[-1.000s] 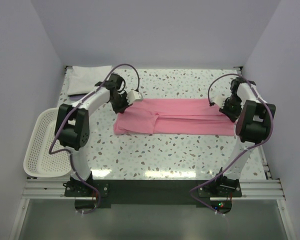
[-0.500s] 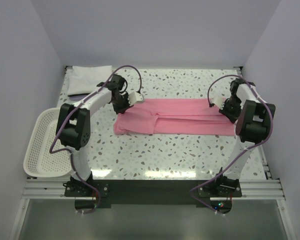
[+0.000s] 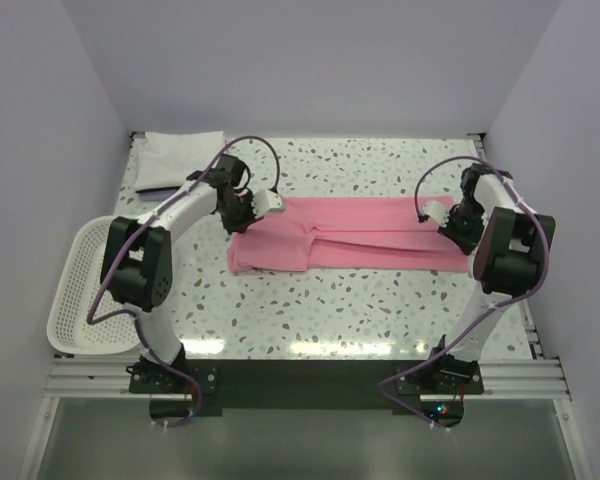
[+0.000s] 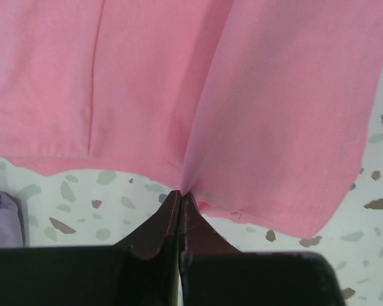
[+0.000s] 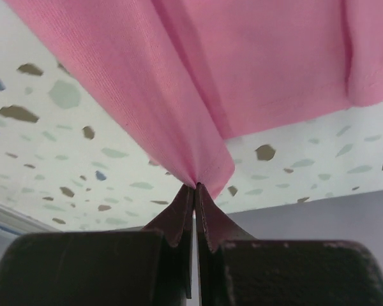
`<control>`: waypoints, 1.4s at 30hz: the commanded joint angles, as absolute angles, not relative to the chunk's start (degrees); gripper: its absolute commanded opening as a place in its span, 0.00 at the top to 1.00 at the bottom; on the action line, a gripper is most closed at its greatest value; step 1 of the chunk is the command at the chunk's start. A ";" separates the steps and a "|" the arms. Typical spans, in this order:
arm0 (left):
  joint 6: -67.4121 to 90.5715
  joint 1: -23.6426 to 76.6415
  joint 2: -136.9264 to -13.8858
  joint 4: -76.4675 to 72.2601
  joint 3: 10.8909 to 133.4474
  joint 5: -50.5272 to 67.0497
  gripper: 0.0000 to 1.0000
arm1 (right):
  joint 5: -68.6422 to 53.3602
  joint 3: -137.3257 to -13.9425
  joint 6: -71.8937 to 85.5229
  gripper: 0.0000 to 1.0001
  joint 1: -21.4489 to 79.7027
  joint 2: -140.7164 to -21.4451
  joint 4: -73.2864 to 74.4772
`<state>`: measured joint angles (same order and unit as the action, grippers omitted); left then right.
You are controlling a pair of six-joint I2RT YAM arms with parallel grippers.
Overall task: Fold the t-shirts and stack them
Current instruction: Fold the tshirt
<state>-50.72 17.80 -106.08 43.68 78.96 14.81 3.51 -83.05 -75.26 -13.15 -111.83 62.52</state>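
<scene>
As both arms have shifted a little, the pink t-shirt's upper layer has come slightly toward the front, the shirt still a long band across the middle of the bench [image 3: 380,300]. The left pincer [image 4: 180,194] and right pincer [image 5: 196,186] stay clamped on its ends, so the next fold seems under way.

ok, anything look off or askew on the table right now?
Nothing much stands out. The pink t-shirt lies as a long band across the table, with a small pucker left of its centre. The left gripper and right gripper are each shut on one end of it. No spill or damage visible.
</scene>
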 commanded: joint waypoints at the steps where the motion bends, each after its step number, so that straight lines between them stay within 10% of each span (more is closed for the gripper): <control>1: -52.73 17.75 -97.57 44.64 75.60 16.34 1.00 | 4.04 -80.43 -77.25 1.00 -13.36 -103.28 65.74; 14: -55.72 17.84 -83.41 49.66 63.89 19.42 1.00 | 6.07 -73.02 -81.92 1.00 -15.91 -94.65 66.70; 42: -52.91 16.70 -104.50 42.54 79.81 13.54 1.00 | 5.54 -89.12 -75.94 1.00 -14.07 -112.23 64.25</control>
